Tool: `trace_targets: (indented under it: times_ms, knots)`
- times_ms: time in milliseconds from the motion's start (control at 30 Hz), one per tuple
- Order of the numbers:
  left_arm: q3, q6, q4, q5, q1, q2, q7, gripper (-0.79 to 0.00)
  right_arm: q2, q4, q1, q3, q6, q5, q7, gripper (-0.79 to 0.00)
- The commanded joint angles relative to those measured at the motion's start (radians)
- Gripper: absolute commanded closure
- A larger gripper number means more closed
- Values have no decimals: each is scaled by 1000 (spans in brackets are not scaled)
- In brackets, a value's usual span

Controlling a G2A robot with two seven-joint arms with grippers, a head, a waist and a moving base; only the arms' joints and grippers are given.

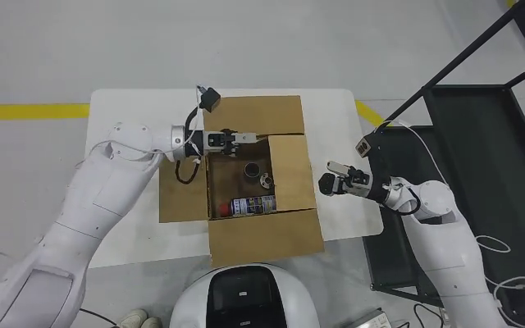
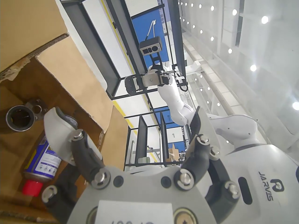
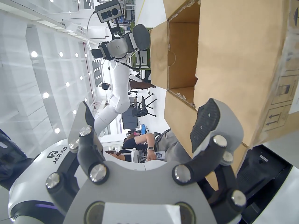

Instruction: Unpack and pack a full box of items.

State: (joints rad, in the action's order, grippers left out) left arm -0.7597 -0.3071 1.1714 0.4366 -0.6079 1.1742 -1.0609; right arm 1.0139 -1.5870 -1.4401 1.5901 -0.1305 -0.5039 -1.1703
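**Open box at centre of the table, both grippers spread and empty**

In the top view a cardboard box (image 1: 291,176) sits in the middle of the frame on a white table (image 1: 131,107), with three flaps folded outward and the right one leaning in over the opening. Three things lie inside it. A spray can (image 1: 253,205) with a red cap lies on its side along the lower edge of the opening. A black tube (image 1: 252,171) stands near the middle with its open end up, and a small metal part (image 1: 265,178) lies just beside it on the right.

The left gripper (image 1: 248,138) hangs over the upper edge of the opening, just above the frame's centre, pointing toward the right. Its fingers are spread wide and hold nothing. The left wrist view shows the same gripper (image 2: 128,127) above the box wall (image 2: 77,82), with the can (image 2: 43,157), the tube (image 2: 19,118) and the metal part (image 2: 35,104) below one finger (image 2: 58,127).

The right gripper (image 1: 330,178) is at centre right of the top view, just beside the box's right flap and clear of it. Its fingers are also apart and empty. The right wrist view shows this gripper (image 3: 144,120) facing the outside of the box (image 3: 233,47).

A black rack (image 1: 467,139) stands at the right edge of the top view, beside the table.
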Motion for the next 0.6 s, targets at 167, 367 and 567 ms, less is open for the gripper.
trace_targets:
  times_ms: [167, 367, 567]
  knots:
    - [20, -3, -15, -8, 6, 10, -3, -785, 0, 0, 0, 0, 0, 1, 0, -785]
    - [20, -3, -15, -8, 6, 10, -3, -785, 0, 0, 0, 0, 0, 1, 0, -785]
    - [22, 4, -7, -12, 0, 11, 13, -785, 0, 0, 0, 0, 0, 1, 0, -785]
